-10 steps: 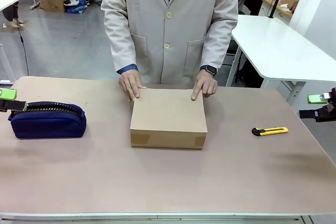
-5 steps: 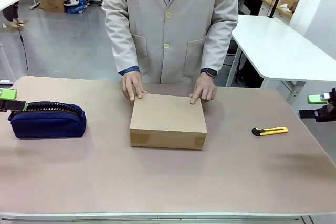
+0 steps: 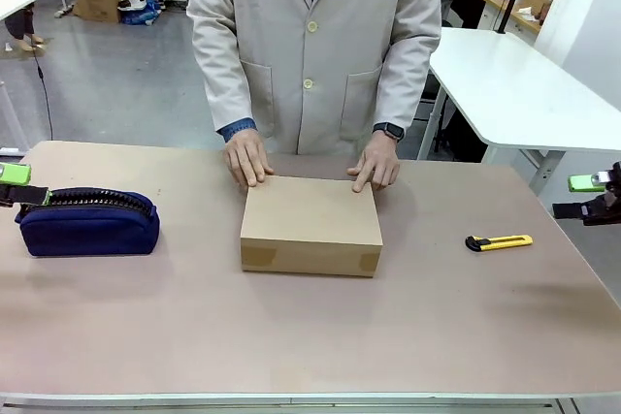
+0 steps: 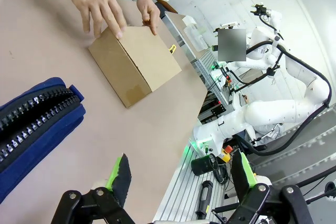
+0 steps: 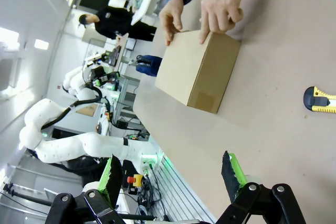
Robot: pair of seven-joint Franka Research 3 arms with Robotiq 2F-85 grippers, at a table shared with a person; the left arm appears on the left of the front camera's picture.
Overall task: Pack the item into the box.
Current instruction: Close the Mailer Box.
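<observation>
The closed box (image 3: 310, 223) sits mid-table, the person's 2 hands (image 3: 246, 157) at its far edge; the stapler is probably inside, unseen. Left gripper (image 4: 178, 174) and right gripper (image 5: 170, 174) hover at the table's sides, fingers wide apart, empty

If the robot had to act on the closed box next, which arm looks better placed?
Neither clearly. The left gripper and right gripper are both open at opposite table edges, about equally far from the box. The left has the pouch nearer its path, so perhaps the right.
</observation>
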